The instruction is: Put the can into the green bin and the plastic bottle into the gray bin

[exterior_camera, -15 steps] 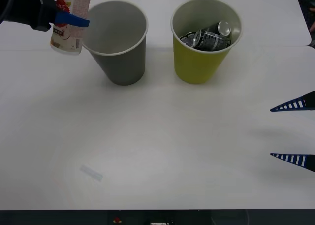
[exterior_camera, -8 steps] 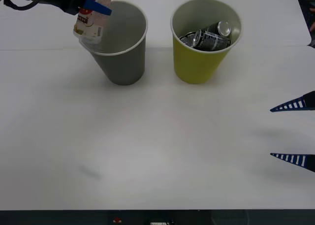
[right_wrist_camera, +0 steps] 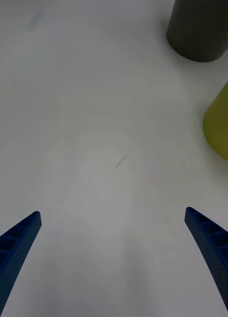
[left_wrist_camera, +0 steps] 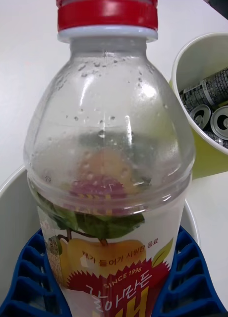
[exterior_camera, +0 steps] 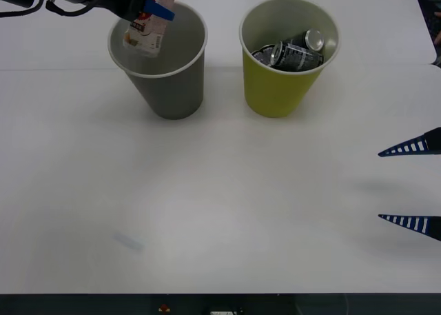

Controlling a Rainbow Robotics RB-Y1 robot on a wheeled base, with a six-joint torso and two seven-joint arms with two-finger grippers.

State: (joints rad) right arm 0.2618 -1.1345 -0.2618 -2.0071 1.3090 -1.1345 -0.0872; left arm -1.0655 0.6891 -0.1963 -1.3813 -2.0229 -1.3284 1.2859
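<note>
A plain white worktop [exterior_camera: 220, 191] fills the scene, with a seam line running across it behind the two bins. There are two bins, one plastic bottle and a small heap of cans. The gray bin [exterior_camera: 165, 80] stands at about 11 o'clock from the worktop's middle, and the green bin [exterior_camera: 279, 80] stands just beside it at about 1 o'clock, the two apart with a narrow gap between them. In the green bin lie dark, silver-ended cans [exterior_camera: 293, 51], at least three by the ends that show, though the exact count cannot be told. The left hand [exterior_camera: 153, 10] hangs over the gray bin's mouth, on its 11 o'clock side, its blue fingers [left_wrist_camera: 29, 277] clamped on either side of the plastic bottle [exterior_camera: 146, 32]; the bottle is tilted, its lower end dipped inside the gray bin's rim. Seen from the left wrist, the bottle's red cap [left_wrist_camera: 107, 15] points away, with the gray bin's white rim behind it and the green bin beyond. The right hand [exterior_camera: 413, 184] waits at 3 o'clock near the worktop's edge, its fingers spread wide apart over bare surface, well clear of both bins. A faint smudge [exterior_camera: 128, 242] marks the worktop at 7 o'clock.
</note>
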